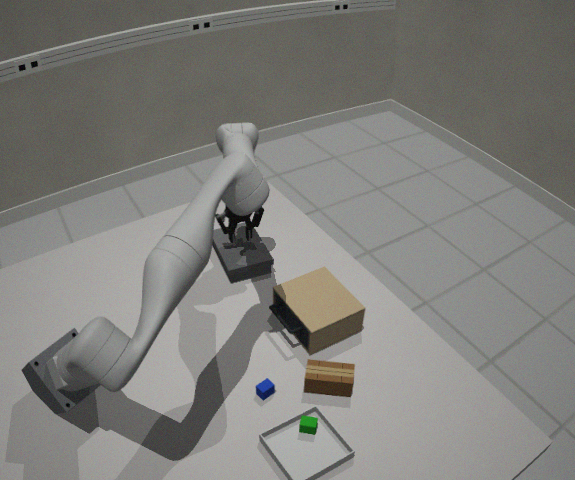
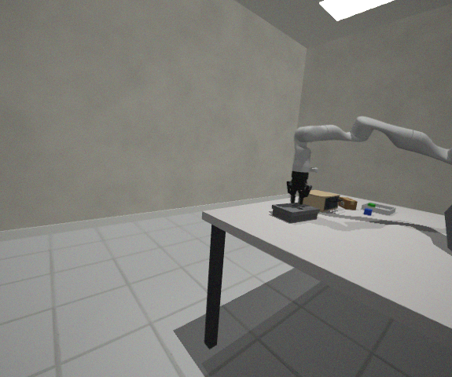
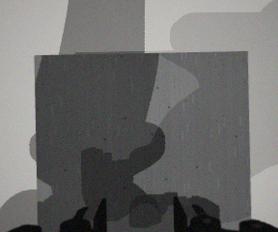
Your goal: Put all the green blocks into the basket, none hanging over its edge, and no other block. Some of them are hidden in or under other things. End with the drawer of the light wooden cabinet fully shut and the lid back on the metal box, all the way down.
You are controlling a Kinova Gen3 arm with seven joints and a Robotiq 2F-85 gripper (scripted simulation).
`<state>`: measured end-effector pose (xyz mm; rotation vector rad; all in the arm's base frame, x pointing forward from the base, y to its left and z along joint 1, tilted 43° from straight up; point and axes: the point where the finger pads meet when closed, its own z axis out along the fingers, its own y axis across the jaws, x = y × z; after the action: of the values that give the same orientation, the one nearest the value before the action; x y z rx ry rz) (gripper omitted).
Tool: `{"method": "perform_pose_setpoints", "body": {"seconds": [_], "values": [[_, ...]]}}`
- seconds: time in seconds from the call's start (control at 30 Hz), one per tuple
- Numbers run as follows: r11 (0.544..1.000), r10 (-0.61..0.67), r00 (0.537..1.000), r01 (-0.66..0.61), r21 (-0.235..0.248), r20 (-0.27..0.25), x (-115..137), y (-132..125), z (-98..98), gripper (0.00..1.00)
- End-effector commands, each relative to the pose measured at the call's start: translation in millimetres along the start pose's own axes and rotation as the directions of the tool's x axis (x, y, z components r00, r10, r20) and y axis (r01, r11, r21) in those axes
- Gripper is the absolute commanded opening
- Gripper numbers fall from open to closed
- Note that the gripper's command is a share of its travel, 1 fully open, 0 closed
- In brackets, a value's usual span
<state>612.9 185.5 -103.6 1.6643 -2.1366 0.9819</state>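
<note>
My gripper (image 1: 241, 239) (image 2: 296, 201) (image 3: 140, 215) is partly open and points down just above the dark metal box (image 1: 252, 272) (image 2: 299, 216). The lid (image 1: 236, 262) (image 3: 216, 145) lies on the box and fills the middle of the wrist view. A round dark shape shows between the fingertips; I cannot tell whether it is a knob or shadow. One green block (image 1: 308, 425) (image 2: 371, 204) is inside the shallow grey basket (image 1: 288, 422). The light wooden cabinet (image 1: 323, 299) (image 2: 319, 199) has its dark drawer apparently a little out, with its handle (image 1: 295, 345) in front. Its inside is hidden.
A blue block (image 1: 264, 388) (image 2: 367, 212) lies on the table between the cabinet and the basket. A brown wooden box (image 1: 328, 384) (image 2: 348, 203) stands between the cabinet and the basket, farther from the robot base. The cabinet stands close to the metal box.
</note>
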Motion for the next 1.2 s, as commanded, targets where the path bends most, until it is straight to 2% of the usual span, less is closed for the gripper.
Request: {"method": "perform_pose_setpoints", "body": {"seconds": [0.0,1.17], "values": [[1.0,0.004,1.0,-0.004,0.005,-0.003,0.8,-1.1,4.5,0.48],[1.0,0.005,1.0,-0.005,0.005,-0.004,1.4,-1.4,8.4,0.48]]}}
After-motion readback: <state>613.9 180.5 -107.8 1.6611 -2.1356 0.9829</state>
